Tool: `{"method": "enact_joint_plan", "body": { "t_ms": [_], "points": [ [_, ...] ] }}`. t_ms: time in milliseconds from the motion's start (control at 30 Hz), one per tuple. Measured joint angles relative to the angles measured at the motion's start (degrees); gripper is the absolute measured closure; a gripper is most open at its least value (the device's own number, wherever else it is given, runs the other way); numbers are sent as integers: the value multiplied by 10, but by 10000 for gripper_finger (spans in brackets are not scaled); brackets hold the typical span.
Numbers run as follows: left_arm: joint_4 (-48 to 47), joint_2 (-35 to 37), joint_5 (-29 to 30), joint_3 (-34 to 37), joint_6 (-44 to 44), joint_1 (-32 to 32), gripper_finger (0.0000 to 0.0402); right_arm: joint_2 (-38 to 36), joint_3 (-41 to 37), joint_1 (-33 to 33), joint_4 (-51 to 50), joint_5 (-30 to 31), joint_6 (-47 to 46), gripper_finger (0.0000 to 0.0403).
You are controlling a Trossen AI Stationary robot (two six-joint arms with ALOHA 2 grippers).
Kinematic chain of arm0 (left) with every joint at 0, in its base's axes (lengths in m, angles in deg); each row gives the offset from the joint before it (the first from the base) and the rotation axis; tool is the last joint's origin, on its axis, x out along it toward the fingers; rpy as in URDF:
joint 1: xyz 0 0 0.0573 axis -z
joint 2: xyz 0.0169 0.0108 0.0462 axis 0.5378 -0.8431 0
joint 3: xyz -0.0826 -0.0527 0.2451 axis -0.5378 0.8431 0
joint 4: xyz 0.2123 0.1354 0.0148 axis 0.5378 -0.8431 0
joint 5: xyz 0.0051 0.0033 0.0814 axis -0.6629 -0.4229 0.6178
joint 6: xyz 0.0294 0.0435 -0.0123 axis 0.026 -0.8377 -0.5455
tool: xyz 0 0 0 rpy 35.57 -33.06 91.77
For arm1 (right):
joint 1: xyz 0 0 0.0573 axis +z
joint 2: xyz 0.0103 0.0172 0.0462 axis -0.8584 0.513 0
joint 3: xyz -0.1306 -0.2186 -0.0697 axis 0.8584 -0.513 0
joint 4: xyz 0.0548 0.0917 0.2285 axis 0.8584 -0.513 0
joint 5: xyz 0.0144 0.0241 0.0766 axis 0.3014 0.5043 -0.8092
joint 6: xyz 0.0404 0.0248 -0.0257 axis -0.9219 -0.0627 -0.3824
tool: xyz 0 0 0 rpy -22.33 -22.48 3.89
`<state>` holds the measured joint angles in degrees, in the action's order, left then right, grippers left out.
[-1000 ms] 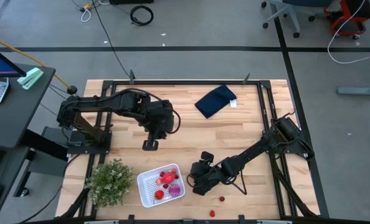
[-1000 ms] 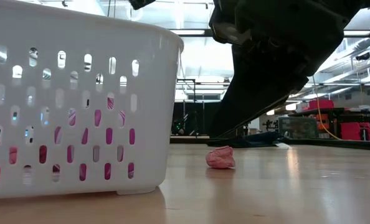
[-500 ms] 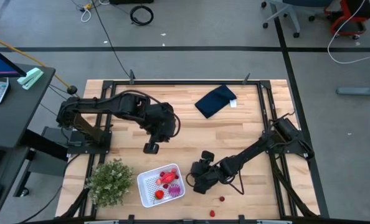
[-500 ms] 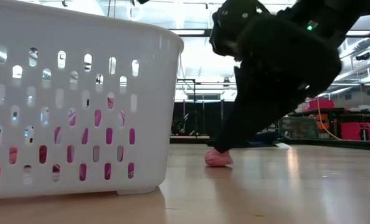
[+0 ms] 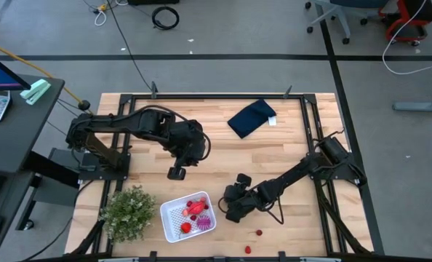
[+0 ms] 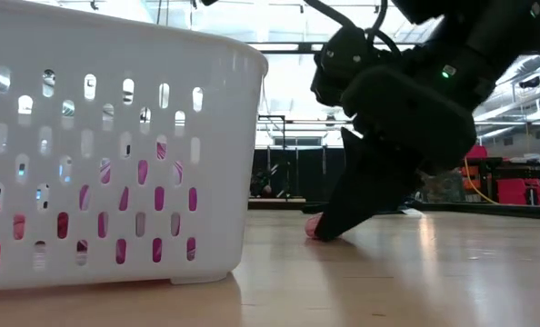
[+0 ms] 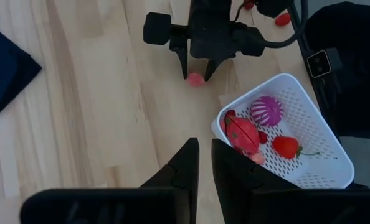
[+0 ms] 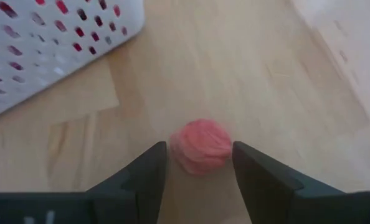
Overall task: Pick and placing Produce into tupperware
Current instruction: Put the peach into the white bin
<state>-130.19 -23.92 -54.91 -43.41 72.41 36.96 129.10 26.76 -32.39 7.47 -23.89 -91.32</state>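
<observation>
The white perforated tupperware (image 5: pixel 188 216) sits near the table's near edge. It holds a spiky magenta ball (image 7: pixel 264 111), a strawberry-like piece (image 7: pixel 241 134) and a small red fruit (image 7: pixel 286 147). A small pink fruit (image 8: pixel 200 146) rests on the wood just right of the tupperware. My right gripper (image 8: pixel 200 168) is open and low at the table, one finger on each side of that fruit; I see no touch. In the low view the gripper mostly hides the fruit (image 6: pixel 314 227). My left gripper (image 5: pixel 176 172) hangs shut and empty over the table's middle.
Two loose red fruits (image 5: pixel 259 233) (image 5: pixel 248 249) lie near the near edge, right of the tupperware. A green bushy plant (image 5: pixel 129 211) stands left of it. A dark navy folded cloth (image 5: pixel 251 118) lies by the far edge. Bare wood spreads between the arms.
My right gripper has come down to the table around the pink fruit, staying open; in the low view it now covers most of the fruit, which has kept its place.
</observation>
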Motion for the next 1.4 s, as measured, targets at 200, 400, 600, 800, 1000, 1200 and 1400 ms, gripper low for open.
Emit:
{"method": "enact_joint_plan", "body": {
  "t_ms": [200,400,600,800,1000,1200,1400],
  "points": [
    [0,0,0,0,-10,0,349,-1,-21,0,28,20,-3,213],
    [0,0,0,0,-10,0,352,-1,-21,0,25,27,-3,252],
    [0,0,0,0,-10,0,352,-4,-9,0,16,25,-2,303],
    [1,0,0,0,-10,0,351,-24,39,2,21,20,27,308],
    [1,0,0,0,-10,0,349,-29,105,9,21,33,75,304],
    [1,0,0,0,-10,0,353,-30,130,7,38,34,120,303],
    [1,0,0,0,-11,0,349,-28,130,-1,43,-34,144,288]
  ]
}}
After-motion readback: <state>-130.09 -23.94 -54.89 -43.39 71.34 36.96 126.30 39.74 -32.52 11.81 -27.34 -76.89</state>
